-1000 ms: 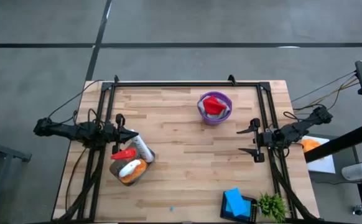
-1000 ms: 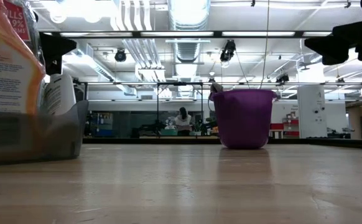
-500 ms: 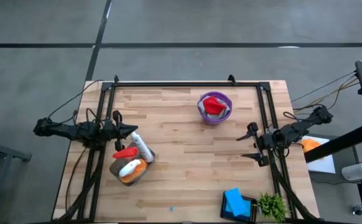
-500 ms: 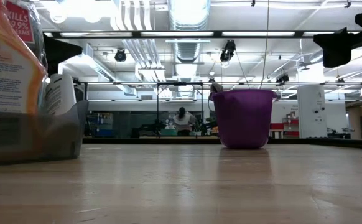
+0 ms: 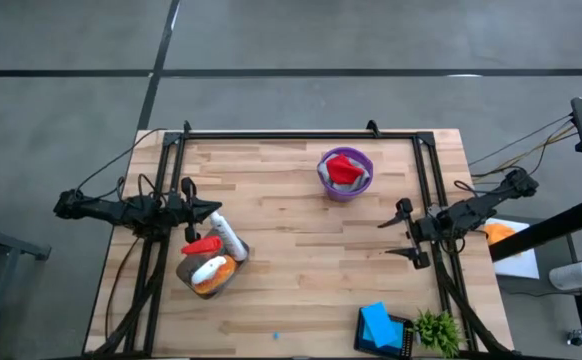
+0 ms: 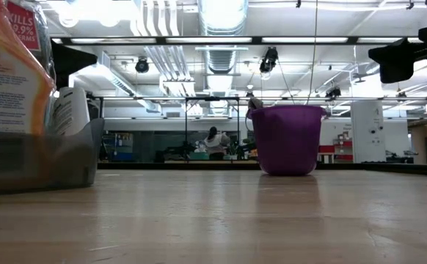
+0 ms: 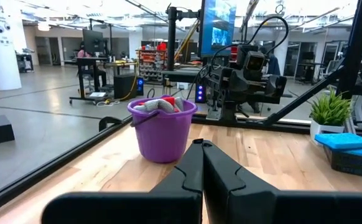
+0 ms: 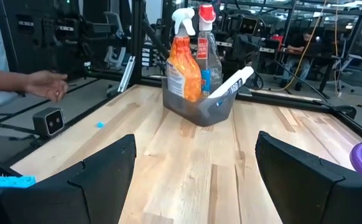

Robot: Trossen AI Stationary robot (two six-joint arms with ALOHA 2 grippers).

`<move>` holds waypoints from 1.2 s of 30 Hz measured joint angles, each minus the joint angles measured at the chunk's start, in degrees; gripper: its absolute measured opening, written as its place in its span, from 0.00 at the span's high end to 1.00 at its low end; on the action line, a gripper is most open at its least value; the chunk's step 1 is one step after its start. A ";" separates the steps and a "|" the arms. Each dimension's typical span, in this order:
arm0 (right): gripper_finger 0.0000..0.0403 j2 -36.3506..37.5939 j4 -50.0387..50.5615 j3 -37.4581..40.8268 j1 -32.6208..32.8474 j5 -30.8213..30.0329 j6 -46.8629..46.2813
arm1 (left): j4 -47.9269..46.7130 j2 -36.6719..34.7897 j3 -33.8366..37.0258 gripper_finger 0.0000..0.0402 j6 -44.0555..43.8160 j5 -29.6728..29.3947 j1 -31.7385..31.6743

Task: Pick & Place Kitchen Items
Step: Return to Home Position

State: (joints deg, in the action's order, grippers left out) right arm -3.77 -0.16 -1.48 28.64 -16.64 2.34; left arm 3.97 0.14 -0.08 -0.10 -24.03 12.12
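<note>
My left gripper (image 5: 214, 209) (image 7: 201, 144) is shut and empty, just above and left of a grey bin (image 5: 209, 272) (image 8: 199, 106). The bin holds an orange spray bottle (image 8: 182, 68), a clear spray bottle (image 8: 207, 59) with a red trigger, and a small white bottle (image 5: 229, 235) that leans on the bin's rim. My right gripper (image 5: 399, 232) is open and empty near the table's right edge. A purple bucket (image 5: 345, 172) (image 7: 161, 127) at the far middle holds red and grey cloths. Blue sponges (image 5: 377, 322) lie in a black basket at the near right.
A small green plant (image 5: 437, 331) stands beside the black basket (image 5: 403, 338) at the near right corner. A person's hand (image 8: 45, 84) shows beyond the table's near edge, and a small camera (image 8: 49, 121) sits there. Bare wood (image 5: 301, 260) lies between the two grippers.
My right gripper has drifted a little toward the table's near edge, staying open. My left gripper has shifted slightly toward the far edge, away from the bin, and stays shut.
</note>
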 joint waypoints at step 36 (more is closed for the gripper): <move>0.20 -2.23 -0.22 -0.22 0.00 -0.02 0.02 | 0.00 -0.02 0.00 1.00 0.08 0.07 0.00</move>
State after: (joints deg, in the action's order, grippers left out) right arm -6.00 -0.38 -1.69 28.64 -16.67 2.37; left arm 3.97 0.12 -0.08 -0.01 -23.97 12.12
